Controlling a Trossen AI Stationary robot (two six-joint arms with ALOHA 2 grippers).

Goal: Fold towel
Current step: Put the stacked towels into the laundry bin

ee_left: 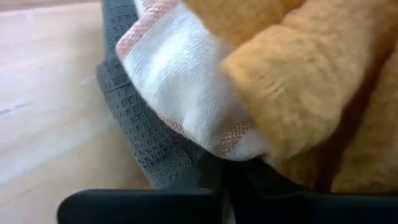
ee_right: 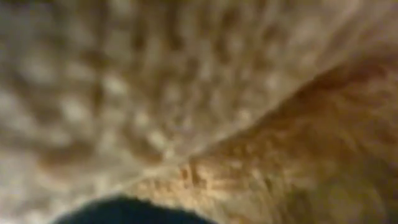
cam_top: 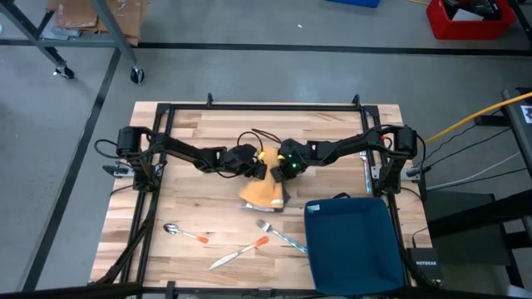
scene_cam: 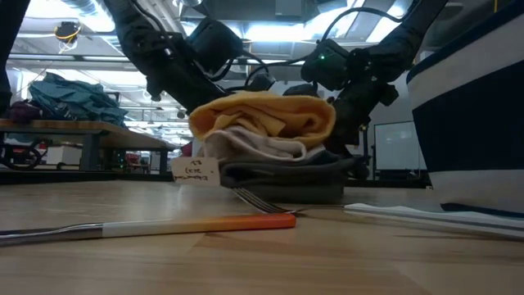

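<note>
An orange towel (cam_top: pixel 264 193) (scene_cam: pixel 270 115) lies bunched on top of a white towel (scene_cam: pixel 254 143) (ee_left: pixel 180 81). The white towel rests on a grey waffle towel (scene_cam: pixel 286 176) (ee_left: pixel 137 137), which lies flat on the table's middle. My left gripper (cam_top: pixel 258 169) (ee_left: pixel 227 193) is shut near the middle of the pile's far side. My right gripper (cam_top: pixel 285 169) is shut close beside it, on the right. In the right wrist view, pale cloth fills the upper left and orange cloth the lower right. My left gripper comes slanting down from the table's left and is shut at the orange towel's lower edge (ee_left: pixel 273 158), beside the white towel's corner; its own fingers (ee_left: pixel 155 202) hide how many layers it has. The towel rests on the pile. My right gripper comes slanting down from the table's right, pressed into the orange towel (ee_right: pixel 205 174). The cloth covers the place of contact, so the part it has cannot be told.
A blue bin (cam_top: pixel 349 241) stands at the near right. A fork (cam_top: pixel 278 232) (scene_cam: pixel 262 201), a spoon (cam_top: pixel 184 232) and an orange-handled knife (cam_top: pixel 238 253) lie on the near side of the table. A white label (scene_cam: pixel 195 170) hangs at the pile's left end.
</note>
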